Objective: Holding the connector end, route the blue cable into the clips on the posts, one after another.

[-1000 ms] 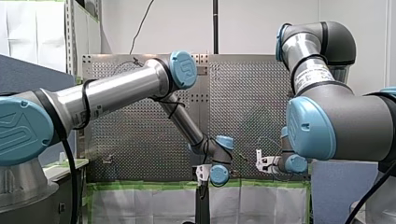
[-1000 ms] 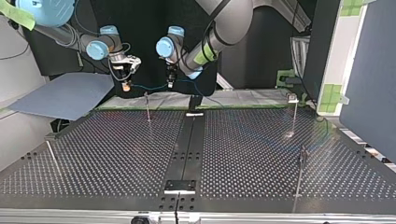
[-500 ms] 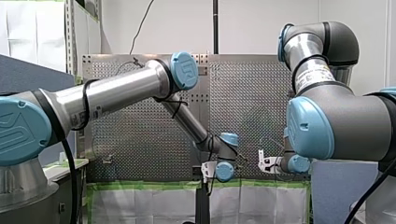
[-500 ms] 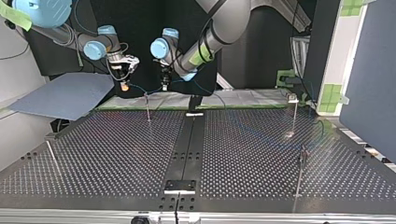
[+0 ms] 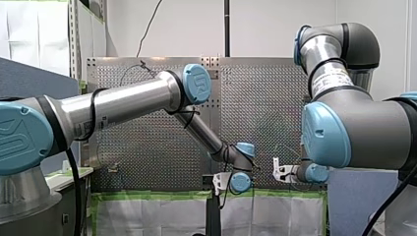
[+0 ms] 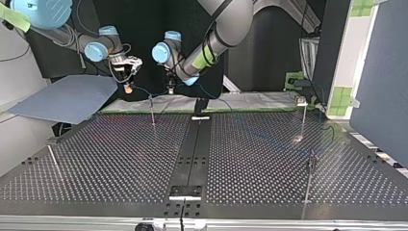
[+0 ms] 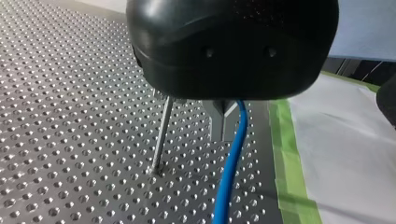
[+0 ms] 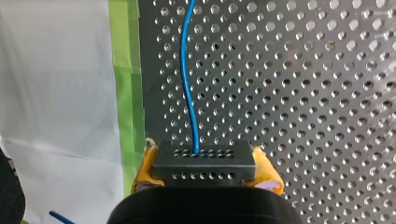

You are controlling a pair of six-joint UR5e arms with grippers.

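The thin blue cable (image 6: pixel 148 90) hangs between my two grippers, above the far edge of the table. My right gripper (image 6: pixel 128 86) is shut with its yellow pads (image 8: pixel 145 164) on the black connector (image 8: pixel 205 169), and the cable (image 8: pixel 189 74) runs out ahead of it. My left gripper (image 6: pixel 170 88) is shut on the cable (image 7: pixel 232 158), which drops from its fingers (image 7: pixel 222 120) toward the plate. A thin post (image 6: pixel 152 110) stands just below the hanging span; in the left wrist view that post (image 7: pixel 161 137) is beside the fingers.
More posts stand at the top view's right (image 6: pixel 304 115), its near right (image 6: pixel 309 179) and its near left (image 6: pixel 54 161). A grey-blue sheet (image 6: pixel 67 98) lies off the table's far left corner. Green tape (image 7: pixel 286 163) edges the perforated plate.
My left gripper has moved toward the top view's left, closer to my right gripper, shortening the span of cable between them. My right gripper has shifted slightly.
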